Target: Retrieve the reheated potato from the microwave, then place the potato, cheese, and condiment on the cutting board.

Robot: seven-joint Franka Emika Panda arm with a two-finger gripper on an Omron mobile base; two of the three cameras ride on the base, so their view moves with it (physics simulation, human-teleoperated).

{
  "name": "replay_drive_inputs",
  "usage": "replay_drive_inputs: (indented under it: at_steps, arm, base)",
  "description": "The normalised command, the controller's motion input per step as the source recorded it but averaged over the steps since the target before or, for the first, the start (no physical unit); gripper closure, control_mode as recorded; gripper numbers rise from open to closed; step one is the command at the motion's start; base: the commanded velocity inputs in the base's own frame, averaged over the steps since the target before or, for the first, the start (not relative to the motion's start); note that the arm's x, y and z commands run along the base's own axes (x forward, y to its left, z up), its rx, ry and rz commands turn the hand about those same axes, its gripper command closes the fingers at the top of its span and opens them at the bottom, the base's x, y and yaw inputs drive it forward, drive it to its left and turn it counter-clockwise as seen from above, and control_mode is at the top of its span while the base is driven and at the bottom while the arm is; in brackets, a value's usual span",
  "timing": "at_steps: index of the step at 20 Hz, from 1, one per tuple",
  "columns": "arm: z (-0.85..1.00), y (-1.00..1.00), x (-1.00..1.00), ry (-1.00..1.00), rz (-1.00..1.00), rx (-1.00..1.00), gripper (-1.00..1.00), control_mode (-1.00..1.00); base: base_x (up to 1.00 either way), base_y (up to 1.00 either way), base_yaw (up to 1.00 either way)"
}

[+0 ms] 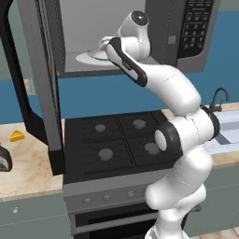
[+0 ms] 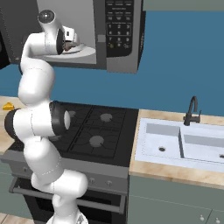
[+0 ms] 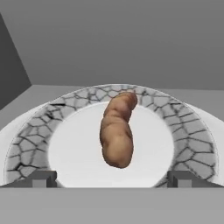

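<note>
The microwave (image 1: 196,28) hangs above the stove with its door (image 1: 44,79) swung wide to the left. Inside, a tan-brown potato (image 3: 117,131) lies lengthwise on the white plate (image 3: 192,131) with a cracked-stone rim. My gripper (image 3: 113,179) is inside the cavity, open, just short of the potato's near end, with one fingertip on each side and nothing held. From the right base view the hand (image 2: 65,43) sits over the plate (image 2: 87,52). The yellow cheese (image 1: 17,136) rests on the left counter, near the condiment (image 1: 3,161), which the frame edge cuts off. The cutting board is out of view.
A black four-burner stove (image 1: 116,137) lies directly below the microwave. To the right are a white sink (image 2: 183,144) and a dark faucet (image 2: 191,111). The open door stands over the gap between the left counter (image 1: 28,172) and the stove.
</note>
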Motion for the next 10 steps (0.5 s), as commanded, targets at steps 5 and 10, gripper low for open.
replay_drive_inputs:
  at_steps: [5,10]
  arm:
    - [0.00,0.02,0.37,0.03,0.00,0.00,-1.00,-1.00]
    - [0.00,0.04,0.24,0.06,0.00,0.00,-1.00,-1.00]
  base:
    - [0.00,0.00,0.00]
    - [0.00,0.00,0.00]
